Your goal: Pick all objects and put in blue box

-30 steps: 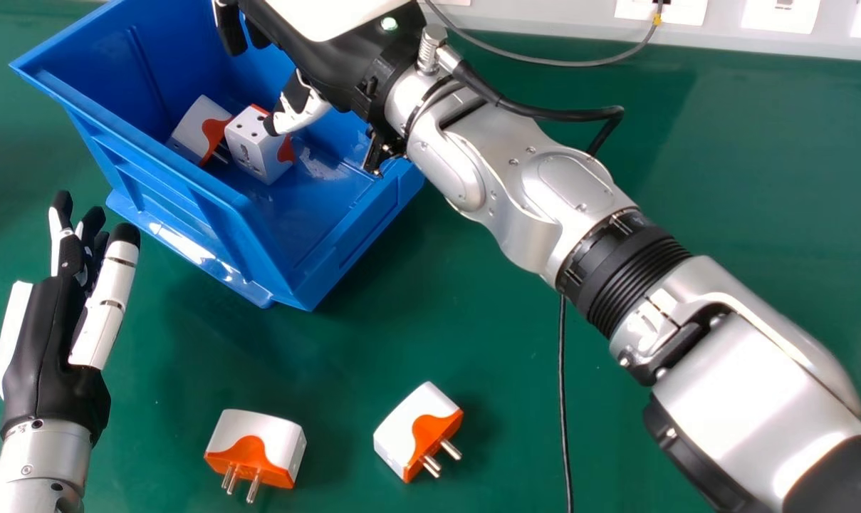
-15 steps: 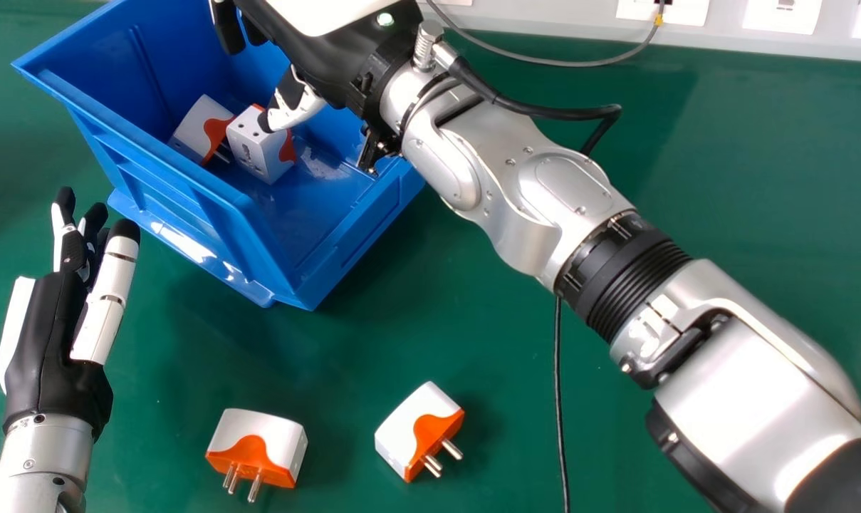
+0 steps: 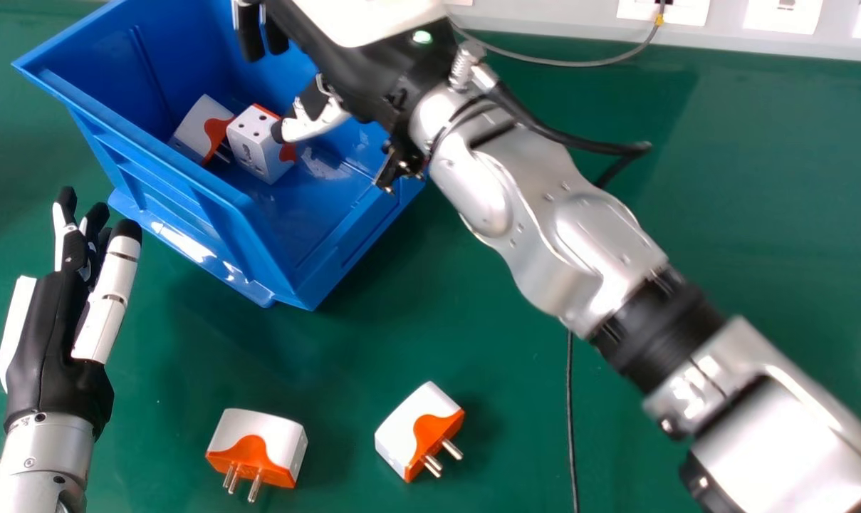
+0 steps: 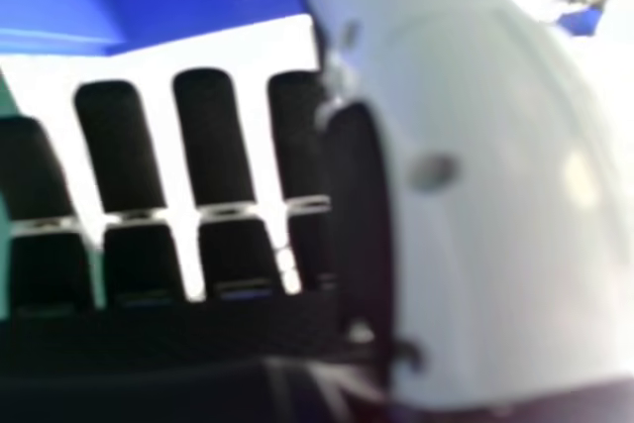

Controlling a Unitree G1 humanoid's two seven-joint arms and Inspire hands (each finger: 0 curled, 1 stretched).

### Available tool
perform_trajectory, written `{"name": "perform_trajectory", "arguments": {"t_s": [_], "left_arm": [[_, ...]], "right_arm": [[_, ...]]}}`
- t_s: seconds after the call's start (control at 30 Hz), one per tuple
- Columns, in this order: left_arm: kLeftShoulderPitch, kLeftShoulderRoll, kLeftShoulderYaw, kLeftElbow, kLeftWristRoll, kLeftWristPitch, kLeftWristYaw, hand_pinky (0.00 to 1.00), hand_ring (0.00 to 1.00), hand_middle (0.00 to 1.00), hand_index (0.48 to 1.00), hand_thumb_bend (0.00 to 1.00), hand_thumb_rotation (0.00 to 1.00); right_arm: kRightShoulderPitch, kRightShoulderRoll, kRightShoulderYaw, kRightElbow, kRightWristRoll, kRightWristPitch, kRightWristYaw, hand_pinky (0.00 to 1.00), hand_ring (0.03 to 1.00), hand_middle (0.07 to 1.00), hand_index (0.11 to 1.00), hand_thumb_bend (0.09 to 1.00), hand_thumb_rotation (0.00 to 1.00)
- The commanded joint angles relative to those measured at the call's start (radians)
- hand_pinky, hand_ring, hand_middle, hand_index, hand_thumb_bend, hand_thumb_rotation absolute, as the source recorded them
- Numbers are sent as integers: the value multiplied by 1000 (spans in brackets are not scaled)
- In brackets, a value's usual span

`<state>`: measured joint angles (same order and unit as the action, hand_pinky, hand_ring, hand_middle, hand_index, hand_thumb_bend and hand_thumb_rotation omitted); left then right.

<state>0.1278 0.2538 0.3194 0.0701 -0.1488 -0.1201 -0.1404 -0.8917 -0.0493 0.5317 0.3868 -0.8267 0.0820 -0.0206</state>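
In the head view my right hand (image 3: 373, 64) is over the blue box (image 3: 309, 263), partly closed, its thumb tip close by a white and orange adapter inside; whether they touch I cannot tell. Empty fingers of the right hand (image 4: 208, 141) show in the right hand view. Two adapters lie in the box side by side, one tilted (image 3: 201, 127), the other (image 3: 256, 146) with socket holes facing up. Two more, a left one (image 3: 259, 442) and a right one (image 3: 416, 431), lie on the green table with pins toward the near edge. My left hand (image 3: 56, 342) is open and empty, left of the box.
The silver right forearm crosses above the table (image 3: 487, 399) from the lower right. A thin black cable (image 3: 571, 413) runs beneath it. Along the back, a grey cable (image 3: 580, 63) lies before a pale wall strip with sockets (image 3: 783, 14).
My right hand and forearm have shifted right and slightly toward the near edge over the last half second, after a slight leftward drift. Left hand and adapters stay practically in place.
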Motion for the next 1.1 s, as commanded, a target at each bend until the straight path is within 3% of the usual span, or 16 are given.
{"name": "perform_trajectory", "arguments": {"t_s": [0.0, 0.13, 0.2, 0.23, 0.33, 0.43, 0.47, 0.53, 0.57, 0.77, 0.83, 0.93, 1.07], "left_arm": [[3, 7, 2, -22, 5, -12, 0, 1000, 1000, 1000, 1000, 285, 759], [4, 12, 1, -9, 11, -26, -4, 1000, 1000, 1000, 1000, 285, 759], [4, 13, 2, -5, 13, -32, -5, 1000, 1000, 1000, 1000, 287, 759], [3, 13, 3, -2, 14, -34, -5, 1000, 1000, 1000, 1000, 296, 764], [2, 12, 6, -11, 20, -21, 4, 1000, 1000, 1000, 1000, 305, 769], [9, 10, 5, -26, 32, -18, 18, 1000, 1000, 1000, 1000, 327, 788], [12, 9, 4, -29, 34, -20, 21, 1000, 1000, 1000, 1000, 327, 788], [15, 9, 4, -24, 38, -35, 22, 1000, 1000, 1000, 1000, 352, 809], [15, 9, 5, -22, 39, -40, 21, 1000, 1000, 1000, 1000, 358, 812], [15, 15, 5, -12, 49, -66, 19, 1000, 1000, 1000, 1000, 405, 824], [21, 17, 4, -18, 50, -64, 16, 1000, 1000, 1000, 1000, 417, 826], [16, 24, 8, 0, 54, -72, 13, 1000, 1000, 1000, 1000, 433, 828], [29, 20, 10, -26, 50, -61, 13, 1000, 1000, 1000, 1000, 445, 829]], "right_arm": [[72, -7, -37, -158, 26, 43, 41, 357, 440, 512, 488, 498, 0], [251, -40, -52, -388, 9, 67, 43, 349, 444, 523, 496, 496, 0], [313, -62, -48, -464, -19, 77, 43, 384, 495, 564, 534, 549, 0], [342, -74, -48, -496, -30, 76, 45, 449, 561, 622, 587, 596, 24], [463, -128, -45, -611, -71, 63, 47, 522, 632, 684, 643, 630, 71], [598, -190, -43, -711, -124, 53, 52, 746, 812, 839, 814, 717, 305], [639, -204, -45, -743, -138, 54, 59, 746, 812, 839, 814, 717, 305], [722, -221, -52, -808, -151, 60, 78, 896, 923, 934, 924, 833, 547], [746, -223, -55, -827, -154, 61, 86, 917, 939, 948, 939, 849, 583], [949, -216, -81, -942, -136, 63, 87, 979, 984, 987, 985, 886, 688], [1017, -217, -84, -962, -129, 47, 67, 987, 990, 992, 990, 881, 695], [1082, -223, -92, -979, -128, 29, 58, 992, 994, 995, 994, 871, 702], [1149, -227, -101, -977, -120, 5, 53, 995, 996, 997, 996, 858, 705]]}}
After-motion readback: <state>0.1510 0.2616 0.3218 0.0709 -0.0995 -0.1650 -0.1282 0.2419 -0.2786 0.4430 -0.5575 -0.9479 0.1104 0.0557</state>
